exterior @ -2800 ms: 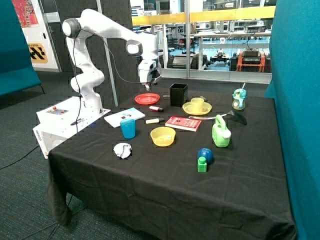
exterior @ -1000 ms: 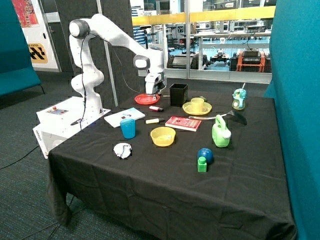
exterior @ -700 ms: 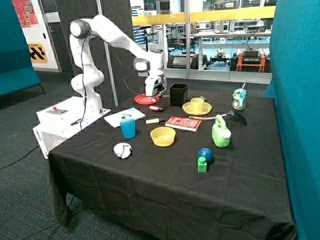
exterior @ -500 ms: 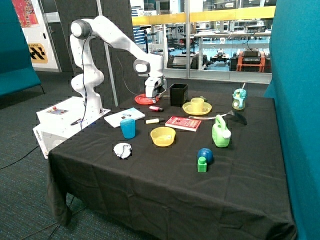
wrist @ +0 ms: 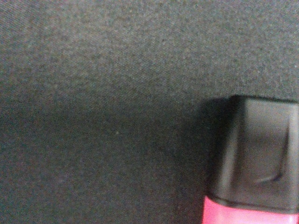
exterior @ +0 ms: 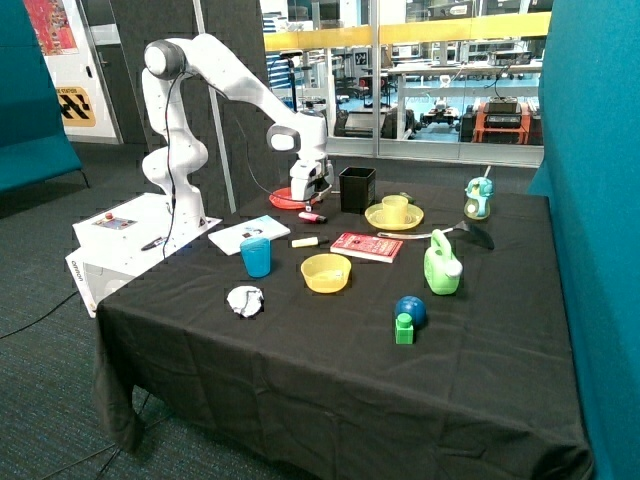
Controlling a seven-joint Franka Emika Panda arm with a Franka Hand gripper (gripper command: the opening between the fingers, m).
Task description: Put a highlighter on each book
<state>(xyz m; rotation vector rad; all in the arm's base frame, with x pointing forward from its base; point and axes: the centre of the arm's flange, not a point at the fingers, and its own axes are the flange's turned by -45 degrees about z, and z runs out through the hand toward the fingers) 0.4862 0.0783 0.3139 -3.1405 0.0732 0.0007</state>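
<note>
A black cloth covers the worktop (exterior: 300, 380), with glass partitions and a workshop behind it. Going left to right, a white book (exterior: 249, 233) with a light blue cover picture lies at the near-arm edge, nothing on it. In front of it stand a blue cup (exterior: 256, 257) and a crumpled white thing (exterior: 244, 299). My jaws (exterior: 312, 205) are down low at the pink highlighter (exterior: 312, 217), which lies on the cloth just in front of the red plate (exterior: 287, 198); whether I am open or closed around it I cannot tell. In my wrist view the highlighter's black cap (wrist: 254, 154) and the start of its pink body fill one corner, flat on the cloth. A yellow highlighter (exterior: 308, 241) lies on the cloth between the white book and the red book (exterior: 366, 246), which is also bare. Nearby sit a yellow bowl (exterior: 326, 272), a black box (exterior: 356, 189), a yellow plate with a cup (exterior: 394, 213), a green watering can (exterior: 441, 264) and a blue ball (exterior: 410, 310).
</note>
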